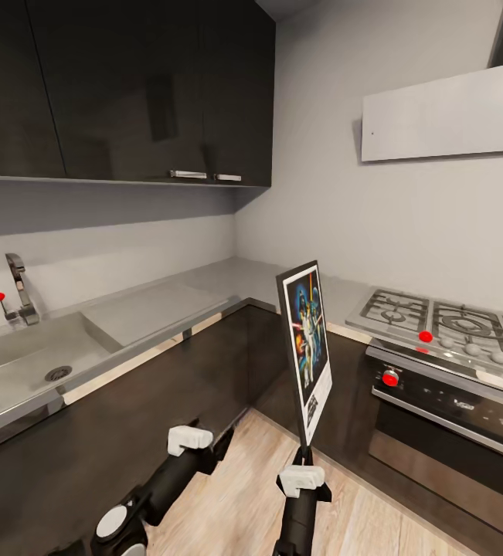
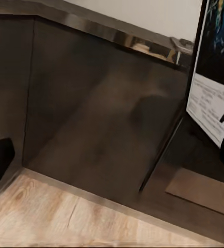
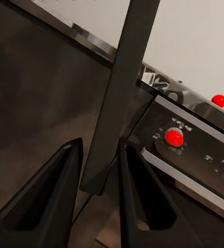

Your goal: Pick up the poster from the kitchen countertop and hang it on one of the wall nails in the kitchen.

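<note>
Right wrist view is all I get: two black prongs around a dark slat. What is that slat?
Observer: It is the edge of the Star Wars poster, standing upright in the right claw, which grips its bottom edge.
Operator: Where is the other arm?
Observer: The left claw hangs low before the dark cabinet fronts, holding nothing that I can see.
Operator: And that red knob, what is it on?
Observer: It sits on the oven front, under a gas hob with grates.
Operator: Anything else on the counter?
Observer: A sink with a tap is set into the countertop, on the robot's left.
</note>
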You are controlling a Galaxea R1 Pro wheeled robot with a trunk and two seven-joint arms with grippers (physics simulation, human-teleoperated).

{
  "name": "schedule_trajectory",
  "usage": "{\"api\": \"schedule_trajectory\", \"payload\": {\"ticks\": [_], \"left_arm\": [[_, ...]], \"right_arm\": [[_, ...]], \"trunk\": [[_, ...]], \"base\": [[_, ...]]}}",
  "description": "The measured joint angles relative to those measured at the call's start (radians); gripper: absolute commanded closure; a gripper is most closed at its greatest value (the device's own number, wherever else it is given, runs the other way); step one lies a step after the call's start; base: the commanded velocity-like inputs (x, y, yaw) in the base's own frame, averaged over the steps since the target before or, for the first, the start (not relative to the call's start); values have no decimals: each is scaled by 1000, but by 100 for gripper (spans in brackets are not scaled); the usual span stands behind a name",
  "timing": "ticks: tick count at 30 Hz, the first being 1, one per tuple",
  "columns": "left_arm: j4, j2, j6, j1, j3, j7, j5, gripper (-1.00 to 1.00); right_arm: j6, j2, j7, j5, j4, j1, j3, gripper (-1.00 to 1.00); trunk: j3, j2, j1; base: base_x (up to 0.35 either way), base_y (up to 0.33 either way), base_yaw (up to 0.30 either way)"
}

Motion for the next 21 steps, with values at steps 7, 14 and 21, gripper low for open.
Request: {"api": "schedule_trajectory", "payload": {"ticks": [7,14,21], "left_arm": [[6,129,-211,32,-159,-1,162,-100],[58,207,-361,35,-275,-1,228,-100],[218,220,-500,36,-384,-14,379,-100]], "right_arm": [[-32,-3,0,0,-1,0,0,100],[-68,-24,1,0,-4,0,1,100],[-146,-60,47,-1,-6,0,1,100]], "trunk": [[0,0,0],[0,0,0],[0,0,0]], "base": [[0,0,0],[0,0,0],[0,0,0]]}}
